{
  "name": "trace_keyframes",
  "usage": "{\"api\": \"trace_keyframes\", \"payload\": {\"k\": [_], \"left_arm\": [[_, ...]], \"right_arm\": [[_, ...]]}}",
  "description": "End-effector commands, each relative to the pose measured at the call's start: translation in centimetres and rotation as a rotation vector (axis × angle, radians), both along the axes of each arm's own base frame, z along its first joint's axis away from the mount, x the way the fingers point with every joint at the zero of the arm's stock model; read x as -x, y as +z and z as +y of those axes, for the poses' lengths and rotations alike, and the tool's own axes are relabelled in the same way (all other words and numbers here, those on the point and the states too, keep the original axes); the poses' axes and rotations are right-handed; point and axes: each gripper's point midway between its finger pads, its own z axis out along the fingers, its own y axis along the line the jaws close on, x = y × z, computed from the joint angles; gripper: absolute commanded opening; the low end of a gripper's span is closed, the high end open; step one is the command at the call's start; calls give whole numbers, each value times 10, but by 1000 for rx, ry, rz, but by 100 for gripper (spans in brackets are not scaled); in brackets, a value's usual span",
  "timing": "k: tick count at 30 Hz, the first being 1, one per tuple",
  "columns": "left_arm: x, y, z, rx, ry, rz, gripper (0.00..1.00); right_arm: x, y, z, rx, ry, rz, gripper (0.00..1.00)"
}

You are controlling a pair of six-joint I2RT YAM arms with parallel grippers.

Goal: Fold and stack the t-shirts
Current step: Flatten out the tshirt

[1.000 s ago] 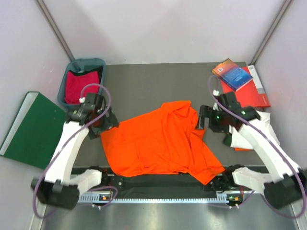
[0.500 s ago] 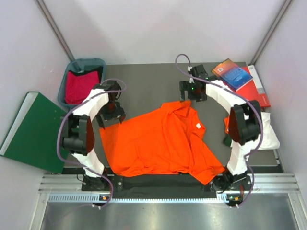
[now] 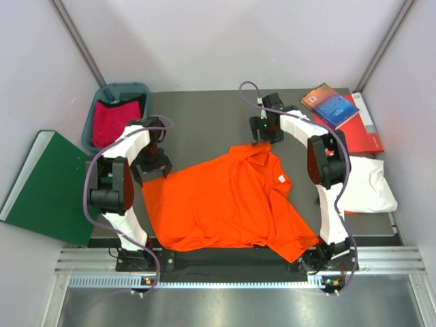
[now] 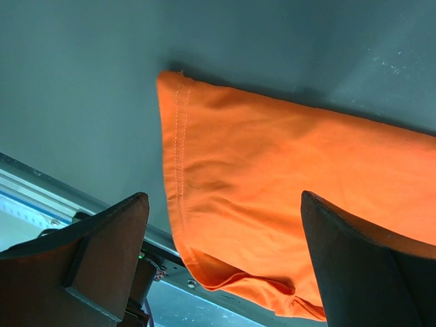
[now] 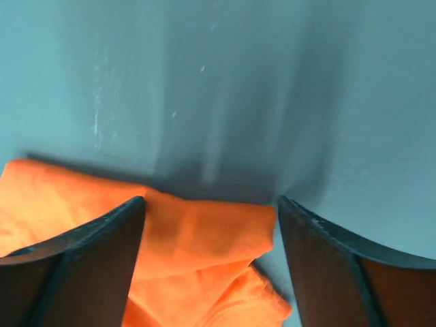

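Observation:
A bright orange t-shirt lies spread and rumpled on the dark table. My left gripper is open over the shirt's far left corner. In the left wrist view the hemmed orange corner lies between and below the spread fingers. My right gripper is open at the shirt's far top edge. In the right wrist view a folded orange lump sits between the fingers. A crimson shirt lies in the bin. A white shirt lies at the right.
A teal bin stands at the back left. Red and blue books lie at the back right. A stiff dark-green board leans off the table's left side. White walls close in the back and sides.
Both arms have stretched out from the near side to the shirt's far edge. The right gripper went to the shirt's top edge, the left to its left corner. The white shirt is now uncovered.

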Motion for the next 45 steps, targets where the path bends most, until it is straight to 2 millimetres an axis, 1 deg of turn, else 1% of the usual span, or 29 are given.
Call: {"api": "trace_keyframes", "payload": {"k": [1, 3, 4, 5, 8, 11, 12, 13, 14, 15, 17, 18, 20, 21, 25, 26, 27, 28, 29, 31, 32, 33, 34, 35, 37, 39, 42, 45], "left_arm": [[6, 4, 7, -31, 19, 14, 97], [7, 3, 8, -40, 28, 22, 97], [9, 3, 9, -44, 33, 27, 97], [9, 5, 10, -50, 37, 25, 97], [13, 9, 11, -54, 46, 23, 99], [17, 15, 13, -56, 61, 16, 99], [17, 17, 14, -55, 66, 6, 99], [15, 21, 14, -52, 68, -11, 99], [13, 25, 13, -48, 69, -35, 99], [12, 27, 13, -47, 72, -47, 99], [6, 33, 12, -37, 71, -77, 99], [5, 35, 12, -37, 73, -83, 99], [-3, 40, 9, -23, 65, -111, 99], [-4, 41, 9, -22, 65, -113, 99], [-15, 36, 6, -8, 75, -115, 99], [-18, 31, 1, 14, 82, -109, 99], [-22, 29, -2, 32, 83, -119, 99], [-26, 26, -5, 47, 86, -126, 99], [-36, 21, -14, 93, 90, -149, 99], [-45, 15, -23, 140, 91, -166, 98], [-54, 8, -27, 165, 97, -187, 98], [-58, 4, -36, 212, 92, -193, 94], [-62, 0, -40, 229, 88, -201, 93], [-71, -7, -43, 247, 79, -221, 92], [-78, -12, -50, 265, 58, -240, 92], [-86, -17, -61, 314, 37, -262, 91], [-92, -27, -64, 315, 27, -258, 91], [-95, -39, -69, 323, 14, -243, 91]], "right_arm": [[-1, 27, 12, -89, 43, -7, 74], [5, 27, 14, -106, 47, 10, 64], [9, 25, 14, -110, 52, 22, 58], [13, 24, 16, -118, 59, 35, 41], [18, 24, 15, -115, 62, 51, 12], [15, 36, 11, -103, 47, 10, 2], [11, 39, 5, -83, 24, -9, 0], [6, 47, 2, -78, 12, -40, 0], [3, 49, -1, -71, -1, -55, 0], [-4, 51, -11, -53, -39, -76, 0], [-17, 55, -20, -56, -78, -113, 0], [-24, 57, -32, -57, -121, -125, 0], [-38, 61, -45, -64, -160, -158, 0], [-45, 62, -58, -66, -196, -167, 0], [-65, 74, -79, -80, -242, -204, 0], [-67, 77, -83, -79, -248, -211, 0], [-69, 78, -88, -80, -255, -212, 0], [-70, 81, -91, -84, -261, -217, 0], [-70, 81, -93, -88, -270, -219, 0], [-68, 82, -92, -115, -264, -215, 0], [-68, 82, -90, -121, -257, -214, 0], [-66, 82, -87, -135, -249, -210, 0], [-64, 80, -86, -139, -248, -204, 0], [-62, 78, -85, -144, -247, -199, 0], [-60, 77, -83, -158, -242, -193, 0], [-57, 76, -81, -159, -236, -188, 0], [-54, 77, -77, -164, -225, -188, 0], [-53, 79, -77, -162, -225, -188, 0]]}}
